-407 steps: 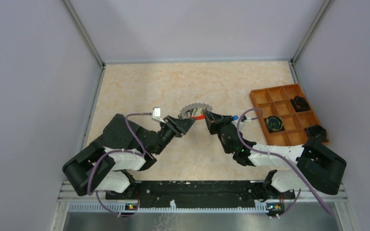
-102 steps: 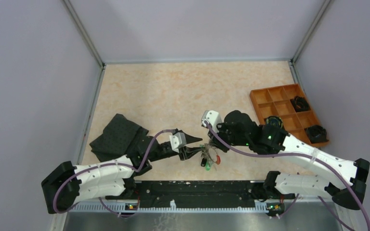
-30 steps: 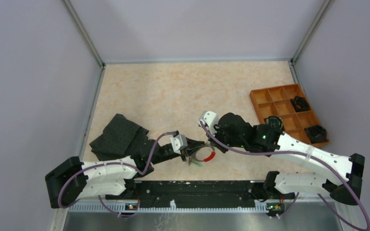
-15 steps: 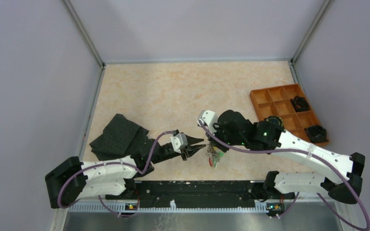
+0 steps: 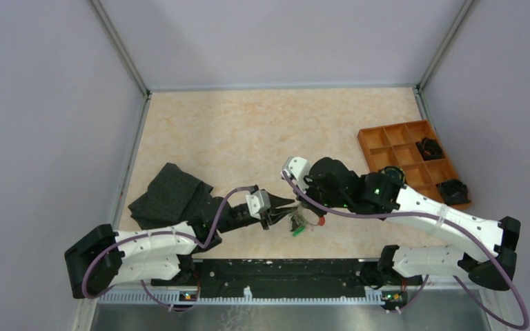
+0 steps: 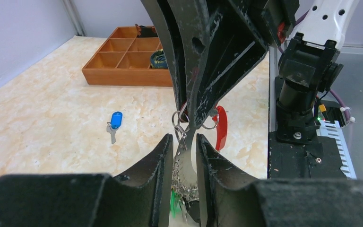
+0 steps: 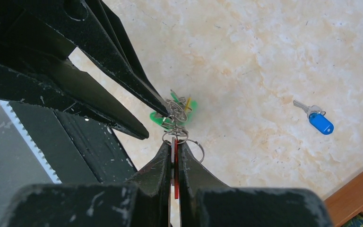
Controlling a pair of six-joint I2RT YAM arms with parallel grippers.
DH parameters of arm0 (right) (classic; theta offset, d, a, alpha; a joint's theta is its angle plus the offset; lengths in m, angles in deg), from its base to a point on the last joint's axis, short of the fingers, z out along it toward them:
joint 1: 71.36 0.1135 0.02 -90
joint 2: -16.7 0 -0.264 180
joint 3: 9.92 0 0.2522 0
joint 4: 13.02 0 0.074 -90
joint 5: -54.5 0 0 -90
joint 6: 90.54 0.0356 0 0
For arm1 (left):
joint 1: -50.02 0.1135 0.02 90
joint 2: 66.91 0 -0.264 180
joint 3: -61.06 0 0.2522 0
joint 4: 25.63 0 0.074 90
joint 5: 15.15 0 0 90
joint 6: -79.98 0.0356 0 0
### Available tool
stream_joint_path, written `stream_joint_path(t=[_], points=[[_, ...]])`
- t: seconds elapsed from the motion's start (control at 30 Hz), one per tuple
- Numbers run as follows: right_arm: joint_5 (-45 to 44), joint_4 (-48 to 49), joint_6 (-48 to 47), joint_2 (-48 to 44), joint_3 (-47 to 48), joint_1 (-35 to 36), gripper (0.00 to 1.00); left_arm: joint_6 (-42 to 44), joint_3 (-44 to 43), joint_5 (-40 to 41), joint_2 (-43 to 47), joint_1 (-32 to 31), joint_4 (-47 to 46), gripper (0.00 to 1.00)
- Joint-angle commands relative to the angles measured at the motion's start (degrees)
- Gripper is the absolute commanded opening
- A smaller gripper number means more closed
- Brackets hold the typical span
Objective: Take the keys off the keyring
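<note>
My right gripper (image 7: 174,144) is shut on the keyring (image 6: 222,126), pinching its red sleeve and grey wire edge-on above the table's near middle. Small split rings and the keys (image 7: 166,117) dangle below that grip, a green head showing in the bunch (image 5: 297,229). My left gripper (image 6: 185,138) is open, its jaws a narrow gap apart with the metal bunch (image 6: 183,179) hanging between them. In the top view the left gripper (image 5: 284,210) meets the right gripper (image 5: 305,216) tip to tip. A loose blue-headed key (image 6: 116,120) lies flat on the table (image 7: 320,123).
An orange compartment tray (image 5: 369,141) stands at the right with black coiled objects (image 5: 429,148) in some cells. A dark textured cloth-like shape (image 5: 169,194) lies beside the left arm. The black base rail (image 5: 283,269) runs along the near edge.
My left gripper's jaws have drawn closer together. The ring, already held earlier, now hangs edge-on from the right gripper, which has shifted slightly left.
</note>
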Motion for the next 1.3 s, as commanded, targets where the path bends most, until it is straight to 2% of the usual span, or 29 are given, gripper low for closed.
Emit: stream_joint_path(t=[0.0, 0.47, 0.7, 0.97, 1.13, 1.27], points=[[-1.35, 2.57, 0.83, 0.77, 4.07, 0.9, 0.0, 1.34, -3.06, -0.82, -0.92, -0.14, -1.3, 0.3], [-2.47, 2.12, 2.75, 1.31, 4.85, 1.31, 0.0, 1.97, -3.82, 1.09, -1.85, -0.17, 1.1, 0.29], [-2.18, 2.11, 2.84, 1.64, 5.06, 1.57, 0.0, 2.17, -4.14, 1.12, -2.69, -0.16, -0.83, 0.27], [-2.13, 1.12, 3.1, 1.55, 5.64, 1.77, 0.0, 3.02, -4.43, 1.52, -3.84, -0.17, -0.75, 0.16], [-2.66, -1.36, 2.59, 1.4, 6.59, 1.75, 0.0, 3.84, -4.19, 1.2, -3.71, -0.15, -0.38, 0.0], [-7.12, -5.36, 1.85, 1.56, 8.78, 1.8, 0.0, 6.06, -3.99, -0.62, -3.06, -0.16, 1.63, 0.0]])
